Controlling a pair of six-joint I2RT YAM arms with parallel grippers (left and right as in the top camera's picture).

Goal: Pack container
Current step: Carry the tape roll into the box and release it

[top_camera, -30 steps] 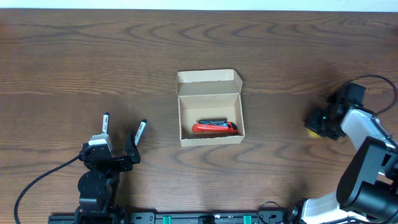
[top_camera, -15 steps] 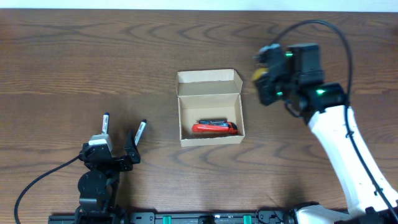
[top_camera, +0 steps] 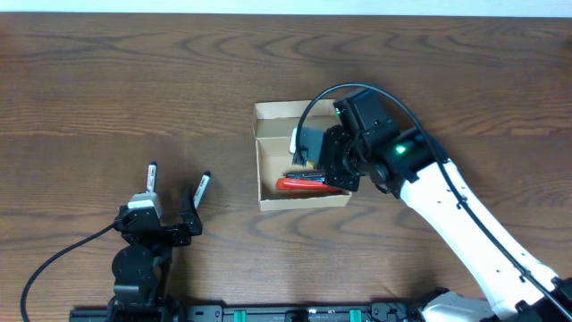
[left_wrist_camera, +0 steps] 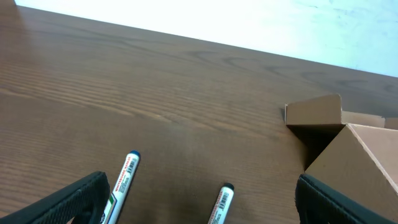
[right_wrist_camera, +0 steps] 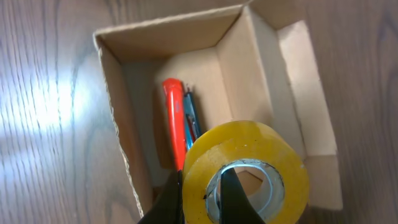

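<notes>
Hovering over the open container [top_camera: 302, 200] at the centre of the tabletop [top_camera: 107, 89], your right end effector [right_wrist_camera: 199, 196] carries a roll of yellow tape [right_wrist_camera: 249, 142]. One finger is inside the core and the other outside, so they pinch the roll's wall. The step in hand looks like the drop-in: the roll is above the box mouth but not yet inside it.

The next move calls for care over where the roll lands. The box is small and the roll is wide against it, so you likely need to come straight down into the free floor on the far side. Keep it off the cardboard walls and let go only once it sits low enough not to tip out. The hinged flap stands open on the far edge and does not block the way.

Inside the container a red tool [right_wrist_camera: 174, 118] lies along the near side. A darker, bluish item [right_wrist_camera: 191, 115] lies touching it, too small to name with certainty. The rest of the floor shows bare cardboard.

To the near left, well apart from the box, your left end effector [left_wrist_camera: 200, 180] sits with its fingers spread wide and nothing between them gripped. Two marker pens [left_wrist_camera: 124, 175] lie on the wood in front of it, outside the container. By the look of things, they are next to be packed.
</notes>
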